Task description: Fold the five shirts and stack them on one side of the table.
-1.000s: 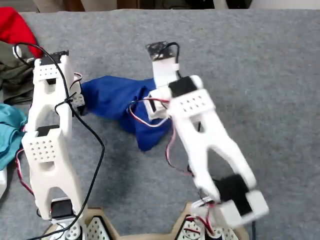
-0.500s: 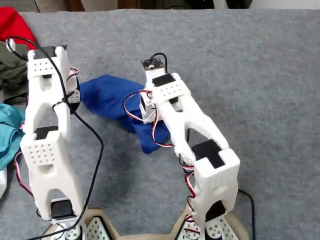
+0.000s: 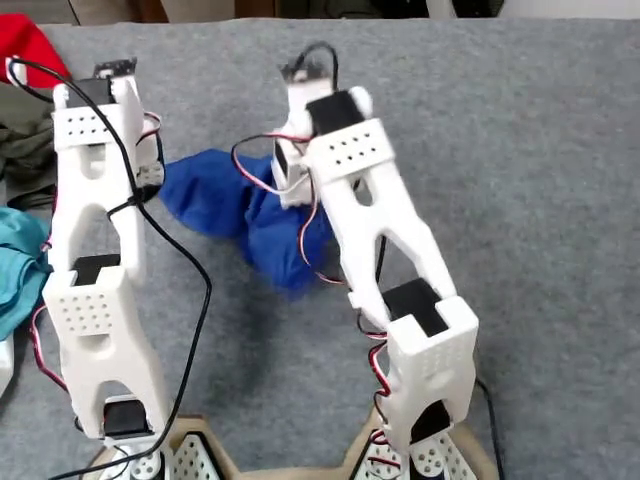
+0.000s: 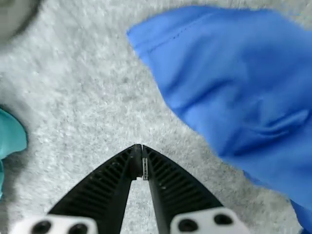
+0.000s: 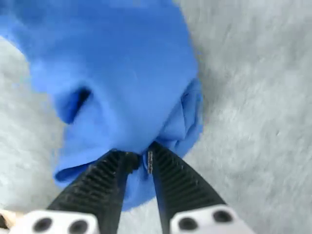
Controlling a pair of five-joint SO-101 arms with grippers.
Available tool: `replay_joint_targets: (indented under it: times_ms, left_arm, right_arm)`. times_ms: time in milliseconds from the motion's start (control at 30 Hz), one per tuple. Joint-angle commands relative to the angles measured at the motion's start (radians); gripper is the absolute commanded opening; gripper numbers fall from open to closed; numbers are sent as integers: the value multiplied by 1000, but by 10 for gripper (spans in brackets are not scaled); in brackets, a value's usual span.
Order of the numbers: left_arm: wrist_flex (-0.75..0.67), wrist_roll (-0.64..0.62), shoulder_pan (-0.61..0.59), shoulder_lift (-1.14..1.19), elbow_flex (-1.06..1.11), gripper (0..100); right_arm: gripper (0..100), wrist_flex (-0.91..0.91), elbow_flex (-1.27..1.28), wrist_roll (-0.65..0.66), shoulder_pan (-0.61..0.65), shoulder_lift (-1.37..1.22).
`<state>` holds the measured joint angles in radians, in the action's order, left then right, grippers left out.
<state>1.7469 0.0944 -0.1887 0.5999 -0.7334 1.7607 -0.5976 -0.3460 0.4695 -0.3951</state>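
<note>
Right wrist view | right end effector pinching blue shirt | arm outstretched

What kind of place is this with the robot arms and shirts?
Probably a robot lab bench: a white left arm and right arm stand side by side with loose wires on a grey felt table, with a blue shirt and other shirts piled at the edge.

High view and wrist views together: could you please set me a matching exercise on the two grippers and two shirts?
1 left gripper
2 right gripper
3 red shirt
4 teal shirt

A shut on the blue shirt
B far left corner of the table
C shut, holding nothing
D midway along its left edge

Pairs: 1-C, 2-A, 3-B, 4-D.
</note>
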Motion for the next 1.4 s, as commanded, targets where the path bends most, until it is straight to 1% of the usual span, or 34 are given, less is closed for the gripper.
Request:
replay_joint_targets:
  times_ms: [0,67,200,333,433,533,600,733,900,1033,1133,1233,1367]
  left_arm:
    - [11,3,5,-65,-86,22]
    - [11,3,-9,-65,-98,22]
    - [11,3,-29,-67,-91,21]
    - [11,3,-58,-74,-92,21]
    - [11,3,-92,-77,-98,21]
    - [11,3,-135,-97,-97,21]
    - [11,6,-163,-127,-91,21]
    - [11,8,-195,-202,-89,21]
    - [12,8,-235,-348,-87,20]
    - [12,8,-279,-493,-83,20]
    - [12,8,-311,-619,-43,20]
    - [12,8,-342,-768,46,20]
    - [12,9,-365,-998,239,20]
  right_arm:
    - [7,21,-174,23,-12,128]
    - [7,21,-243,68,-16,191]
    - [8,8,-410,110,-16,314]
    - [8,-57,-584,175,-21,409]
    - [7,-121,-696,212,-54,452]
    - [7,-187,-757,233,-116,486]
    - [7,-199,-771,233,-145,501]
    - [7,-176,-766,230,-147,519]
    - [7,-80,-766,221,-64,519]
    - [7,9,-766,157,21,519]
    - [7,23,-722,100,82,527]
    - [7,23,-647,64,156,541]
    - [7,21,-466,-18,246,562]
